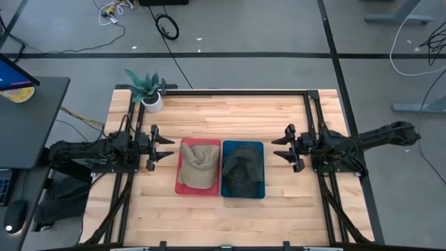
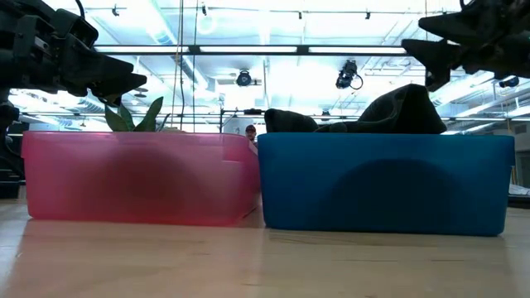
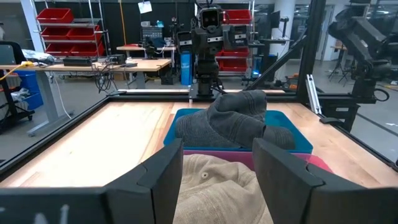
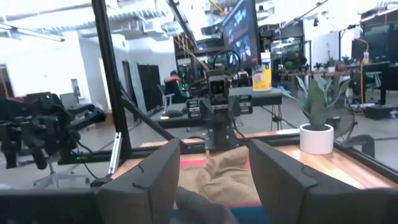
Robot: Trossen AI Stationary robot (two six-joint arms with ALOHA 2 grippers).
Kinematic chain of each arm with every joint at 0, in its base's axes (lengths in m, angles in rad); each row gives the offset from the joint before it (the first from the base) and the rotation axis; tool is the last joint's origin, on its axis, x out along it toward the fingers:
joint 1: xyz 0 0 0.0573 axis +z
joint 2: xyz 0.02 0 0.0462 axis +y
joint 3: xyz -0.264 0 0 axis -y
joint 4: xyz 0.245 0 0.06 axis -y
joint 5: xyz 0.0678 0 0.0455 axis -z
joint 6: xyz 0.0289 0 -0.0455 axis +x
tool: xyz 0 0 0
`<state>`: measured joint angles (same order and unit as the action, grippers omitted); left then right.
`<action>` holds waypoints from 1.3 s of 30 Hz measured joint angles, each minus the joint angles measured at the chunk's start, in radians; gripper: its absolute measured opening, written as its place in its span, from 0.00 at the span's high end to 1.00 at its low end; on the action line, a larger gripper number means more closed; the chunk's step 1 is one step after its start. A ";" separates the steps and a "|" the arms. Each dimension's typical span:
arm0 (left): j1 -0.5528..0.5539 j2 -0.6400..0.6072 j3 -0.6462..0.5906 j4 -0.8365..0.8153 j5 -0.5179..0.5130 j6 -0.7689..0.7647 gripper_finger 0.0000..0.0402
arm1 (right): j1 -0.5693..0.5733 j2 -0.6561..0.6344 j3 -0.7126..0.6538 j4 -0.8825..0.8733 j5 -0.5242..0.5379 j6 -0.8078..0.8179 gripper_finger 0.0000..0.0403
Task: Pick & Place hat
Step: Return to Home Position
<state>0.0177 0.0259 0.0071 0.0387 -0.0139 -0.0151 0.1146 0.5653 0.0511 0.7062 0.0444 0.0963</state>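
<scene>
Left tool (image 1: 167, 147) and right tool (image 1: 277, 148) open, empty, flanking the bins.
Brown cap (image 1: 198, 166) lies in the red bin (image 1: 179, 178), black cap (image 1: 242, 169) in the blue bin (image 1: 263, 174); sorting looks done, so only parking both arms at home seems left.

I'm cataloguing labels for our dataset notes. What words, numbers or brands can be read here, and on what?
Nothing can be read in any view.
Red bin and blue bin: no marking shows on the walls.
Bottle label, right wrist view: too blurred.
Overhead screen, right wrist view: too blurred.
Hanging white tag, left wrist view: too small.
Desk screen, high view: too small.
</scene>
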 joint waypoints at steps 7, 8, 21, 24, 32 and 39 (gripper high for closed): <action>0.000 0.000 0.000 0.000 0.000 0.000 0.51 | 0.000 -0.123 -0.035 -0.068 -0.038 -0.001 0.51; 0.000 0.000 0.000 0.000 0.000 0.000 0.51 | 0.000 -0.139 -0.035 -0.088 -0.038 0.000 0.51; 0.000 0.000 0.000 0.000 0.000 0.000 0.51 | 0.000 -0.426 -0.035 -0.387 -0.101 -0.005 0.51; 0.000 0.000 0.000 0.000 0.000 0.000 0.51 | 0.000 -0.509 -0.035 -0.490 -0.109 0.000 0.51; 0.000 0.000 0.000 0.000 0.000 0.000 0.51 | 0.001 -0.560 -0.028 -0.708 -0.121 -0.005 0.51; 0.000 0.000 0.000 -0.001 0.000 0.000 0.51 | 0.000 -0.556 -0.017 -0.736 -0.057 -0.029 0.51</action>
<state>0.0175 0.0259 0.0071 0.0376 -0.0143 -0.0151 0.1146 0.0093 0.0341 -0.0303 -0.0130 0.0670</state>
